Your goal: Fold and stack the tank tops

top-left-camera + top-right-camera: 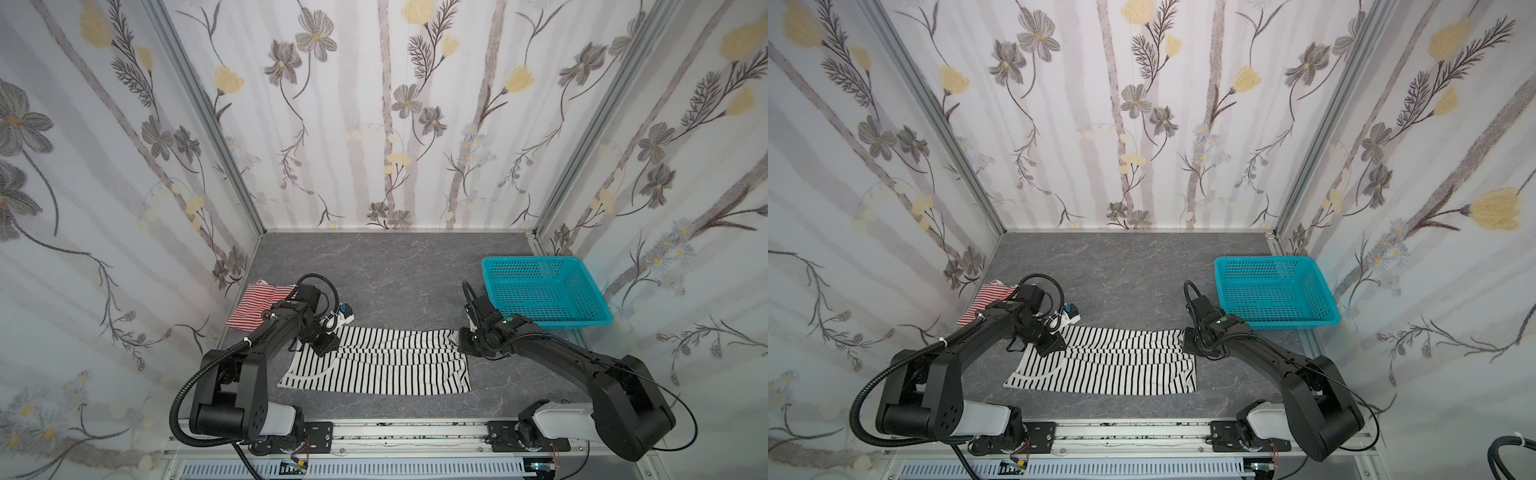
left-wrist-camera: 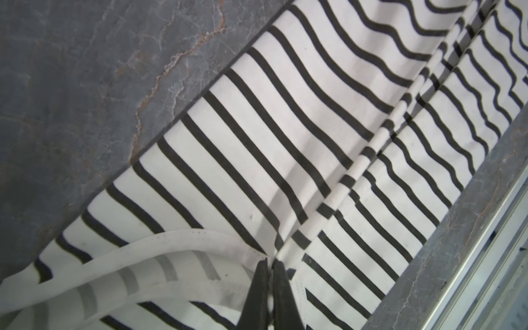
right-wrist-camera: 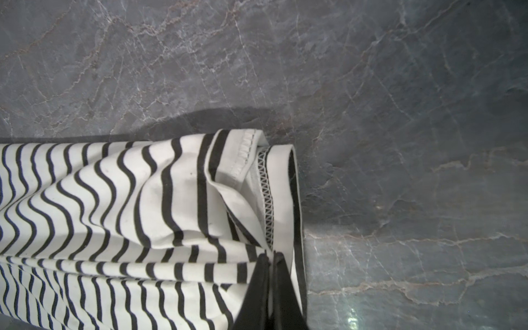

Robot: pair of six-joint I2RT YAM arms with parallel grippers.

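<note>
The black-and-white tank top (image 1: 386, 370) is pinched at its left and right ends by the left gripper (image 2: 270, 261) and right gripper (image 3: 271, 255). The red-and-white tank top (image 1: 251, 305) is seen far left.

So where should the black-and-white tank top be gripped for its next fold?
Probably at its two short ends, from above: the black-and-white tank top lies spread lengthwise, white trim toward the left gripper, hem toward the right gripper. Both pinch it there now, each on its own side.
</note>
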